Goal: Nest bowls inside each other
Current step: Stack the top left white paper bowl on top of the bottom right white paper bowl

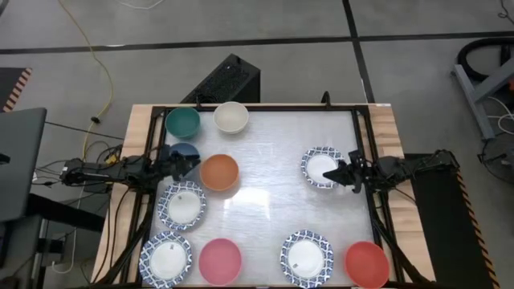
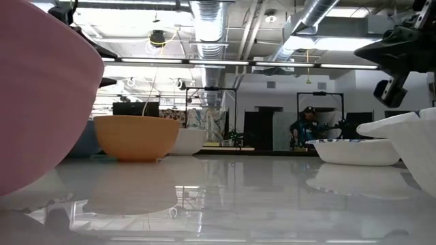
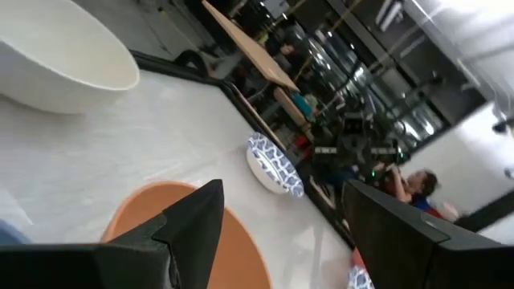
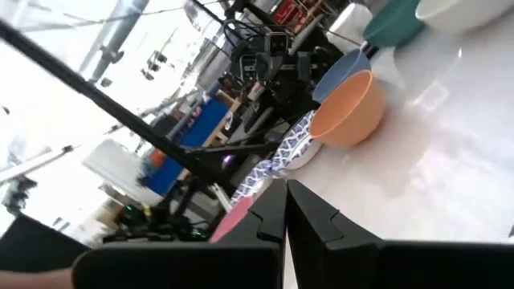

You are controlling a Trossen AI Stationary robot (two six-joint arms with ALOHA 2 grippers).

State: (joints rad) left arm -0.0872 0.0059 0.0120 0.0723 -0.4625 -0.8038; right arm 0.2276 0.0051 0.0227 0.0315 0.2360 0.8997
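Along the near edge of the surface [image 1: 265, 172] sit a patterned bowl [image 1: 166, 258], a pink bowl [image 1: 220, 259], another patterned bowl [image 1: 306, 258] and a red bowl [image 1: 367, 263], none stacked. Farther in, a third patterned bowl [image 1: 181, 205] lies on the left side.

Beyond it the left gripper [image 1: 186, 164] hangs with its jaws part open and empty, above a blue bowl [image 1: 184, 152] and just beside the orange bowl [image 1: 218, 172]. Opposite, the right gripper [image 1: 342, 172] has its jaws pressed together, holding nothing, well above a fourth patterned bowl [image 1: 321, 167]. At the far edge stand a teal bowl [image 1: 183, 122] and a cream bowl [image 1: 230, 117].

The left arm seems about to pick the blue bowl. I'd straddle one wall of its rim, one jaw inside, one outside, grip low enough not to slip, lift level, then set it centred in a neighbour.
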